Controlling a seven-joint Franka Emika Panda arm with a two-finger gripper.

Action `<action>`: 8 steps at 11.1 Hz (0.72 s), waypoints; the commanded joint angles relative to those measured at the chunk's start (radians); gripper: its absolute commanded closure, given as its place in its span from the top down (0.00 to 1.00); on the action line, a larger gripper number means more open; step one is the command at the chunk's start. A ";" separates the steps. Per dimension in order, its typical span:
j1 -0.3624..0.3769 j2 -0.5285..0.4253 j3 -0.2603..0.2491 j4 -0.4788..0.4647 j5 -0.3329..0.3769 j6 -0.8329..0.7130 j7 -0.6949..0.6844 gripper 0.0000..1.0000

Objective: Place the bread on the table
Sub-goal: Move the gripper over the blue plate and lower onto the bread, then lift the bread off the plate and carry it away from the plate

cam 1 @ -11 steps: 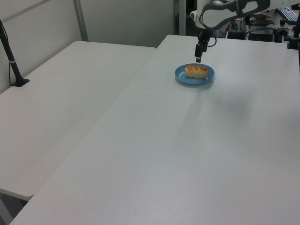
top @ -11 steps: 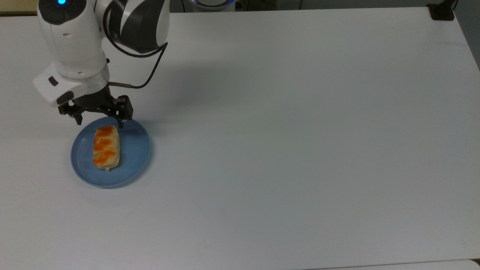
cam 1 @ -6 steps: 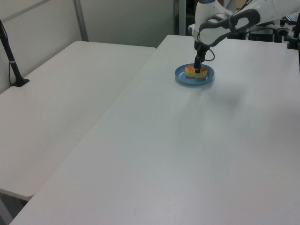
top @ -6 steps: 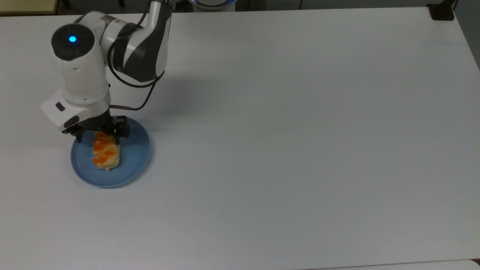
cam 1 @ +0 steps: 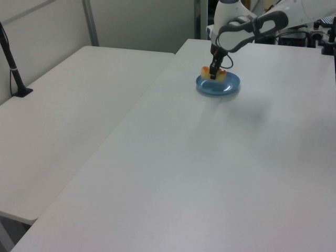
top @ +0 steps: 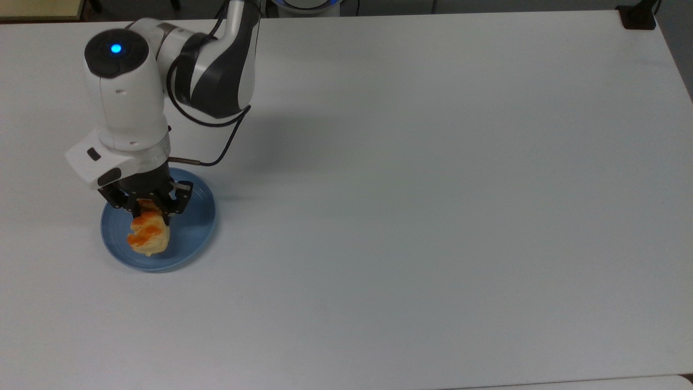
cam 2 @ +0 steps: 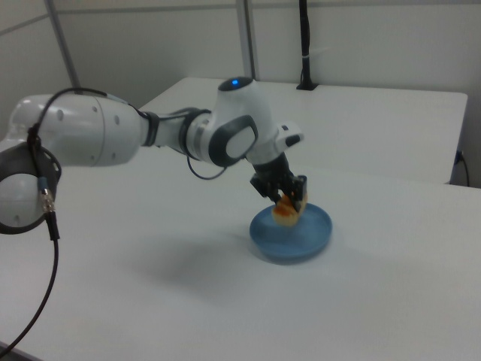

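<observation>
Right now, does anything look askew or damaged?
Yes: the bread hangs tilted from the fingers, gripped around its middle and squashed out of its loaf shape, its lower end over the blue plate. Nothing spilled on the table.

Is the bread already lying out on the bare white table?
No, in the top view the bread is over the blue plate, gripped around its middle by the gripper.

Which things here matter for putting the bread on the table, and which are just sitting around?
Part of the job:
- bread, gripped around its middle, above the plate
- gripper, shut on the bread
- table, where the bread goes
- blue plate, under the bread

Just there:
- black post on the neighbouring table
</observation>
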 commanded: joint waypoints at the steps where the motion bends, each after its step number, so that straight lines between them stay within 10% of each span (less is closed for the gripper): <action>1: 0.095 -0.178 -0.002 -0.041 0.038 -0.190 0.022 0.46; 5: 0.341 -0.193 0.000 -0.052 0.035 -0.347 0.199 0.47; 8: 0.356 -0.100 0.044 -0.053 0.012 -0.225 0.315 0.47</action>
